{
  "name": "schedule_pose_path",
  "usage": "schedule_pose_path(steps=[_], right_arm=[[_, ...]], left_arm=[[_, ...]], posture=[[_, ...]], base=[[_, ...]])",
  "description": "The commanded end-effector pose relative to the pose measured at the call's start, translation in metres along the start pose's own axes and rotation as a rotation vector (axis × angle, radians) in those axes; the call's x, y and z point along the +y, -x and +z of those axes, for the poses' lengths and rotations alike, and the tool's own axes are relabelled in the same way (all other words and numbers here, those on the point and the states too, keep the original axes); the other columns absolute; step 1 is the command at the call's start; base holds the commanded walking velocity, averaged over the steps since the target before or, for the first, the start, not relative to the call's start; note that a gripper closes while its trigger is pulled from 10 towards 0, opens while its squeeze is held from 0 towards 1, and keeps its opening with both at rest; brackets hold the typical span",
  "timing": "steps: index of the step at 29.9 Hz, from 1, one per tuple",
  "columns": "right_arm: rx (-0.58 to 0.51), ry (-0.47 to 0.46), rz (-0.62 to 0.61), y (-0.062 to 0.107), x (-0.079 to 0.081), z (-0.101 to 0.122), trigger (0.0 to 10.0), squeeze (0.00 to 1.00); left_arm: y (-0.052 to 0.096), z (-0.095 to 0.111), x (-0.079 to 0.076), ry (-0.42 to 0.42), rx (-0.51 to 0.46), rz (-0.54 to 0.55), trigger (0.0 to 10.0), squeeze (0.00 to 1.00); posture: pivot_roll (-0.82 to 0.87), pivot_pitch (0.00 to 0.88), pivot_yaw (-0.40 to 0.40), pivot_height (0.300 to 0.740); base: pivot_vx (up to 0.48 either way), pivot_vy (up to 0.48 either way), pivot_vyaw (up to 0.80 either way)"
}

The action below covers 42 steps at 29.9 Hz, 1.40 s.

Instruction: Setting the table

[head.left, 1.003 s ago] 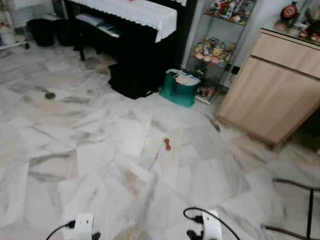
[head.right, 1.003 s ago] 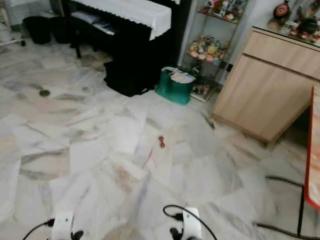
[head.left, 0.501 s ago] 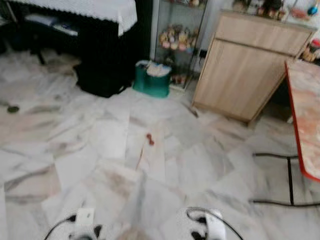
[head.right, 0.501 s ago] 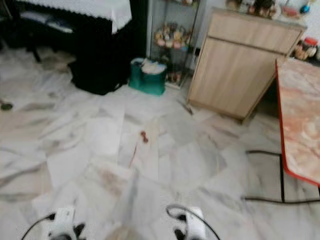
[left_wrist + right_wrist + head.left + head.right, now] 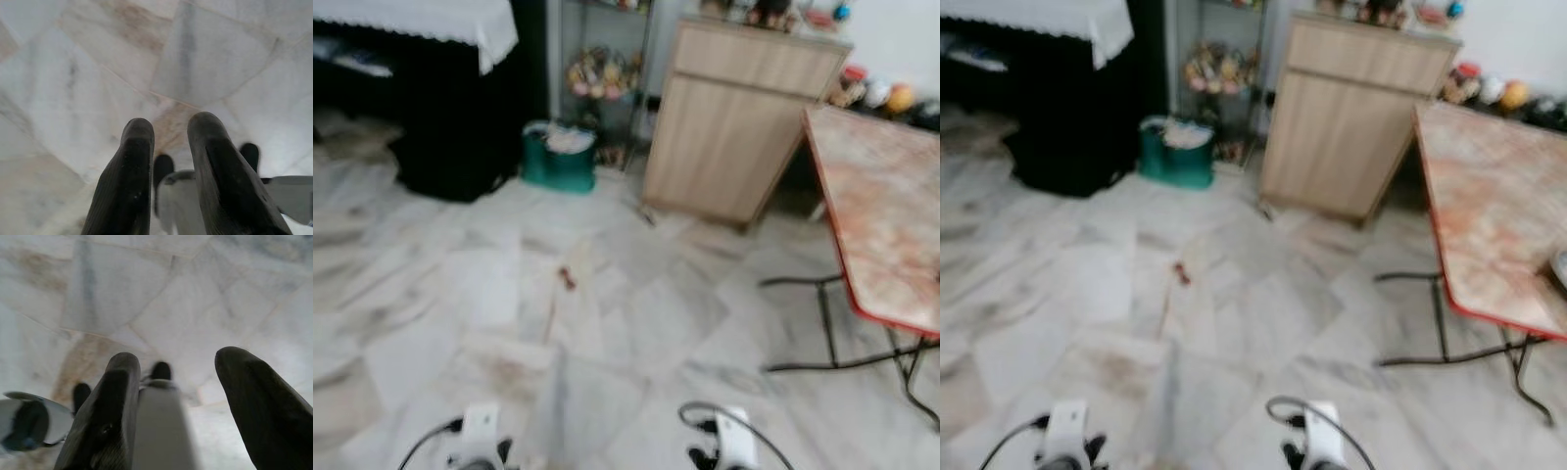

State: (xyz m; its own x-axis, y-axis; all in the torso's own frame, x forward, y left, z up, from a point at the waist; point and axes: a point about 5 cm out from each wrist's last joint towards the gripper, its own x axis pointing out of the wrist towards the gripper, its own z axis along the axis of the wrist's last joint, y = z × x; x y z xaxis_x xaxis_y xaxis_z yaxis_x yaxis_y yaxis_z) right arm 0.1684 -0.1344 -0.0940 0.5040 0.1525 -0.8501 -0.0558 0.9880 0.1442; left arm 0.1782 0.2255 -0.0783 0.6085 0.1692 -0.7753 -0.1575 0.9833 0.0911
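Marble floor [image 5: 636, 323] stretches between the robot and the red-edged table [image 5: 881, 215] off to its right; judging by the task, it is on the approach and must next close in. Left gripper [image 5: 168, 161] and right gripper [image 5: 183, 396] hang low, fingers apart, empty, well short of the table.

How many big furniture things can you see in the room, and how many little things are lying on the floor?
Tables with a red edge: 1
Wooden cabinets: 1
Glass shelves with trinkets: 1
Black furniture with a white cloth: 1
Green bags on the floor: 1
Small reddish things on the floor: 1
Total: 6
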Motion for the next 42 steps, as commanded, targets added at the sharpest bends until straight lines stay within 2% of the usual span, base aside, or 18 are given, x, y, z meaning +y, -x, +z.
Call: schedule_pose_path(steps=[1, 13, 18, 32, 37, 42], right_arm=[[-0.004, -0.006, -0.051, 0.0022, -0.0149, 0.0009, 10.0, 0.00], [-0.006, -0.019, -0.072, 0.0024, -0.0171, 0.0017, 10.0, 0.00], [-0.023, -0.023, -0.075, 0.0024, -0.0170, 0.0032, 10.0, 0.00], [-0.023, -0.033, -0.089, 0.0023, -0.0170, 0.0028, 10.0, 0.00], [-0.025, -0.032, -0.095, 0.0024, -0.0175, 0.0029, 10.0, 0.00], [-0.030, -0.032, -0.112, 0.0026, -0.0187, 0.0030, 10.0, 0.00]], left_arm=[[-0.0017, 0.0055, -0.0111, 0.015, -0.011, -0.021, 10.0, 0.00], [-0.0020, 0.0081, -0.0091, 0.024, -0.023, -0.015, 10.0, 0.00], [-0.0020, 0.0096, -0.0047, 0.025, -0.028, -0.005, 10.0, 0.00], [-0.0024, 0.0124, -0.0066, 0.024, -0.042, -0.012, 10.0, 0.00], [-0.0024, 0.0104, -0.0061, -0.031, -0.022, -0.019, 10.0, 0.00], [-0.0021, 0.0085, -0.0064, -0.033, -0.017, -0.023, 10.0, 0.00]], posture=[[0.08, 0.000, -0.098, 0.740], [0.08, 0.000, -0.098, 0.740], [0.08, 0.000, -0.095, 0.740], [0.08, 0.000, -0.089, 0.740], [0.08, 0.000, -0.088, 0.740], [0.08, 0.000, -0.086, 0.740]], base=[[0.000, 0.000, -0.59], [0.000, 0.000, -0.59], [0.000, 0.000, 0.00], [0.000, 0.000, 0.00], [0.000, 0.000, 0.00], [0.000, 0.000, 0.00]])
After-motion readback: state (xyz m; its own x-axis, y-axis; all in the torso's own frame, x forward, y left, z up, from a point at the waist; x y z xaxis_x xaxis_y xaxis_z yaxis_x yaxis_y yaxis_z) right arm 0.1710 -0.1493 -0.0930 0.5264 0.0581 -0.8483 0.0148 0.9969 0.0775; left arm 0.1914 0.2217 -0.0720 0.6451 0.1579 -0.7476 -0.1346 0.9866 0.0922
